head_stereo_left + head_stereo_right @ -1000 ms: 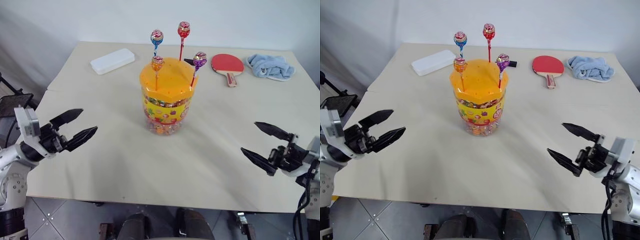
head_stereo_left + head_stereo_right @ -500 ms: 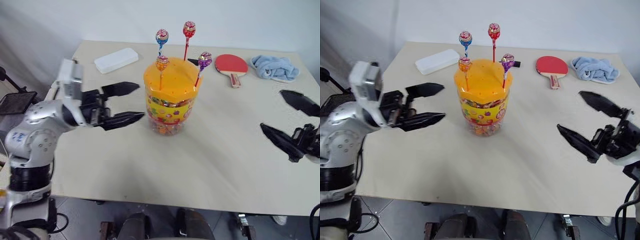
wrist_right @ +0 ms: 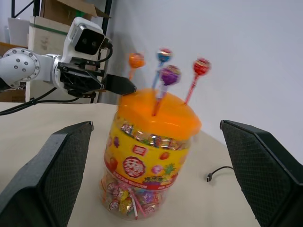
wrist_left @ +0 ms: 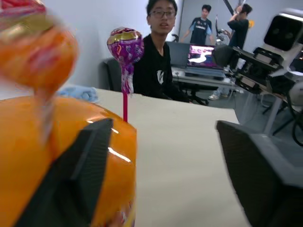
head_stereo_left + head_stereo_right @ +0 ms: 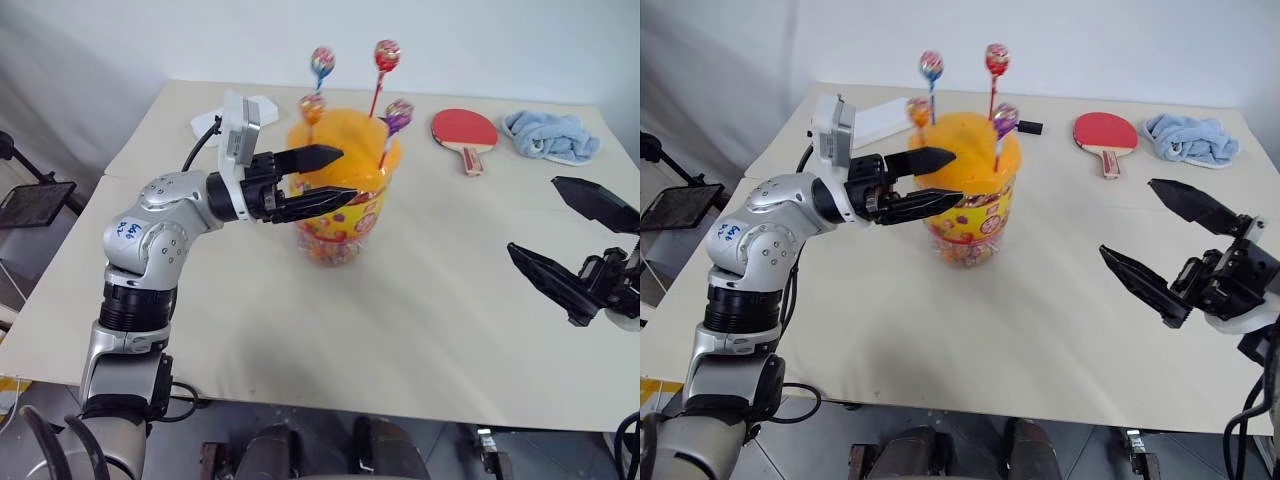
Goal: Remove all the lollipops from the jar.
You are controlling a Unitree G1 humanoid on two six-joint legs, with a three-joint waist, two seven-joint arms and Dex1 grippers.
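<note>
Our left gripper [image 5: 338,175] reaches in from the left at the level of the jar's [image 5: 340,205] orange lid [image 5: 350,150], its two black fingers parted, one lying across the front of the lid and the other lower, against the upper edge of the printed label; the jaws stand open with nothing gripped between them. The clear jar sits upright near the middle of the pale desk [image 5: 400,300], wrapped candies showing through its wall. All four lollipops stand in holes in the lid: the orange lollipop [image 5: 312,104] at the near left of the dome, just above our upper finger, the blue lollipop [image 5: 322,59] behind it on a taller stick, the red lollipop [image 5: 386,54] tallest at the back, and the purple lollipop [image 5: 398,113] at the right edge on a red stick. From our left wrist the orange one looms close above a finger, the purple one farther along the lid, and a seated person [image 4: 158,61] faces us beyond the desk's far end. Our right gripper [image 5: 570,250] hovers off the desk to the right of the jar, well apart from it, jaws spread wide and empty; its wrist view frames the whole jar between the two fingers. Along the far edge lie a white rectangular box [image 5: 215,118], partly hidden by our left wrist camera, a red table tennis paddle [image 5: 465,130] and a crumpled blue cloth [image 5: 552,135].
</note>
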